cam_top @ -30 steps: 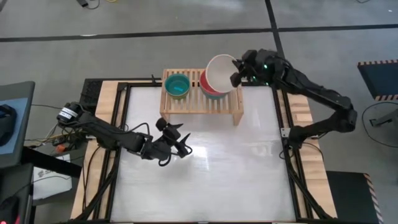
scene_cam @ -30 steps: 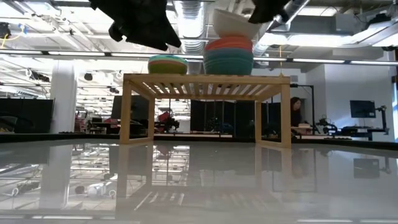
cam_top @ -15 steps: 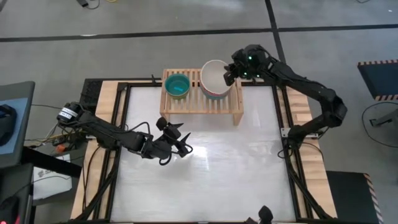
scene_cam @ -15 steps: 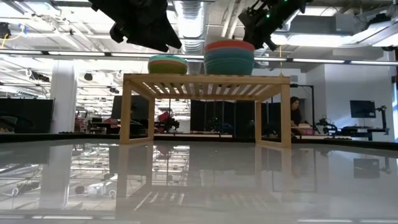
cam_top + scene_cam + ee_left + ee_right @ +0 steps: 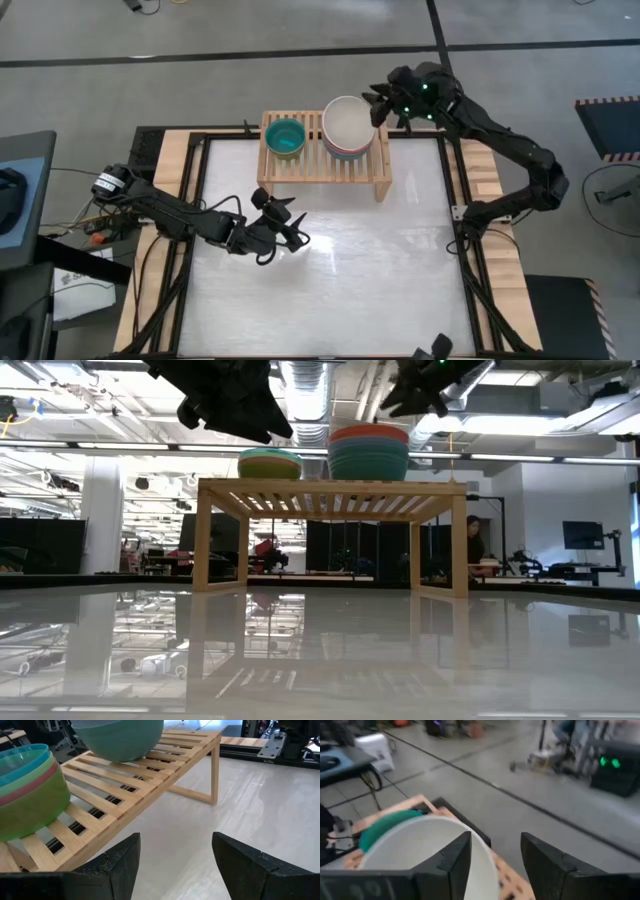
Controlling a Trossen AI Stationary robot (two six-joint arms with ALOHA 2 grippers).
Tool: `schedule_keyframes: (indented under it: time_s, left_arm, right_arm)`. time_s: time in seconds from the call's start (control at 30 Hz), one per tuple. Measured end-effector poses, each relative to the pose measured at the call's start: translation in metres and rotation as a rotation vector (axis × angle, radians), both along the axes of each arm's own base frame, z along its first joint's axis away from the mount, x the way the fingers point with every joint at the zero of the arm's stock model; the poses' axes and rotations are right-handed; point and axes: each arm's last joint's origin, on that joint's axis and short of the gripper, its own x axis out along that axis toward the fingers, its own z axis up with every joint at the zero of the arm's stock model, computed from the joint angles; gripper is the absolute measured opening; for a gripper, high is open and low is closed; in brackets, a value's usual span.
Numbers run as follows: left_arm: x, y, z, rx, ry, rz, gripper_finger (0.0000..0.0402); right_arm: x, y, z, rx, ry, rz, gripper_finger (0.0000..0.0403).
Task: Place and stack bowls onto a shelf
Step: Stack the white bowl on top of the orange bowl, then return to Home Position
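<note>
Two stacks of bowls sit on the shelf (image 5: 325,165) at the tabletop's far edge: a teal-topped stack (image 5: 285,137) at left, a cream bowl (image 5: 347,122) crowning the right stack. Judged light, rigid and smooth plastic, they are best pinched at the rim. Right gripper (image 5: 384,104) hovers just beside the cream bowl's right rim, fingers parted, holding nothing. Left gripper (image 5: 285,226) waits over mid-tabletop, fingers wide, empty.
</note>
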Motion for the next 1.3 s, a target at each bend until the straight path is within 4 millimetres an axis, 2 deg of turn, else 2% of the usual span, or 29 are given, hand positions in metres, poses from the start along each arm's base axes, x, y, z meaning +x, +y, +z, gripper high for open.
schedule_keyframes:
  time_s: [0.2, 0.47, 0.63, 0.8, 0.9, 1.1, 1.2, 1.3]
  left_arm:
    - [0.002, 0.006, 0.000, -0.028, -0.008, 0.000, 0.0233]
    - [0.003, 0.010, -0.001, -0.023, 0.004, 0.008, 0.0233]
    - [0.002, 0.010, -0.003, -0.018, 0.027, 0.011, 0.0233]
    - [0.000, 0.010, -0.005, -0.028, 0.042, 0.021, 0.0233]
    - [0.000, 0.010, -0.006, -0.030, 0.041, 0.025, 0.0233]
    - [-0.001, 0.011, -0.005, -0.018, 0.032, 0.053, 0.0233]
    - [-0.002, 0.008, -0.005, 0.020, 0.043, 0.061, 0.0233]
    - [-0.004, 0.001, -0.004, 0.057, 0.055, 0.060, 0.0233]
  right_arm:
    - [0.022, -0.004, -0.002, -0.090, -0.058, 0.207, 0.0171]
    - [0.071, -0.020, -0.030, -0.190, -0.093, 0.285, 0.0113]
    - [0.085, -0.031, -0.049, -0.172, -0.075, 0.289, 0.0105]
    - [0.080, -0.037, -0.061, -0.083, 0.010, 0.259, 0.0105]
    - [0.073, -0.037, -0.061, -0.056, 0.038, 0.248, 0.0105]
    - [0.053, -0.023, -0.030, -0.110, -0.020, 0.243, 0.0105]
    - [0.040, -0.007, -0.014, -0.120, -0.030, 0.259, 0.0105]
    - [0.026, 0.013, -0.011, -0.121, -0.026, 0.288, 0.0105]
